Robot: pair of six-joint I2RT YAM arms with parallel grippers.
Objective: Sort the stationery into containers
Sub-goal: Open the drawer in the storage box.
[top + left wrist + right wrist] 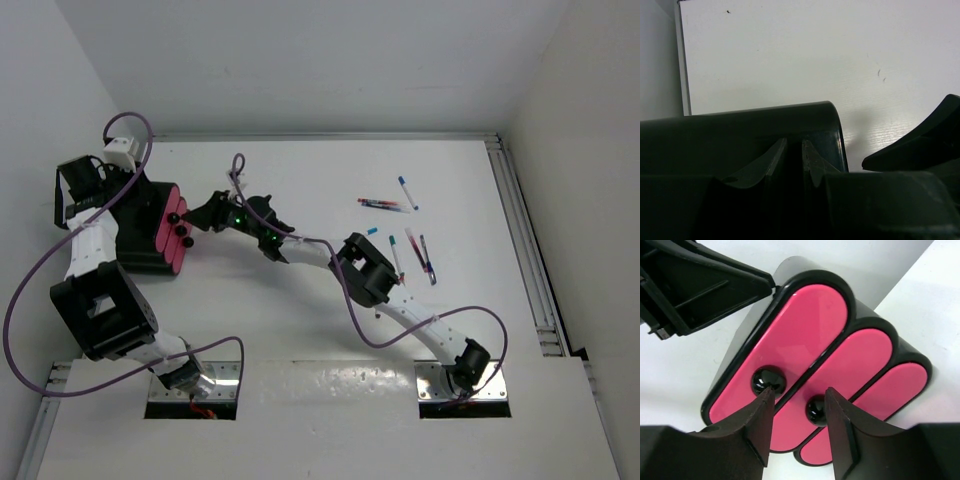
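Observation:
A black box (140,225) with three pink drawer fronts (805,340), each with a black knob, stands at the table's left. My right gripper (797,392) is open in front of it. One fingertip touches the first knob (765,380); the middle knob (815,409) sits between the fingers, beside the other fingertip. From above, the right gripper (195,220) reaches the drawer fronts from the right. My left gripper (95,200) is against the box's left side, and its fingers (812,160) stand nearly together on the box's dark wall (740,125). Several white pens (385,205) lie scattered at the right.
More pens (420,255) lie right of the right arm's elbow (365,268). Purple cables loop over both arms. A metal rail (525,250) runs along the table's right edge. Walls close in at the left and back.

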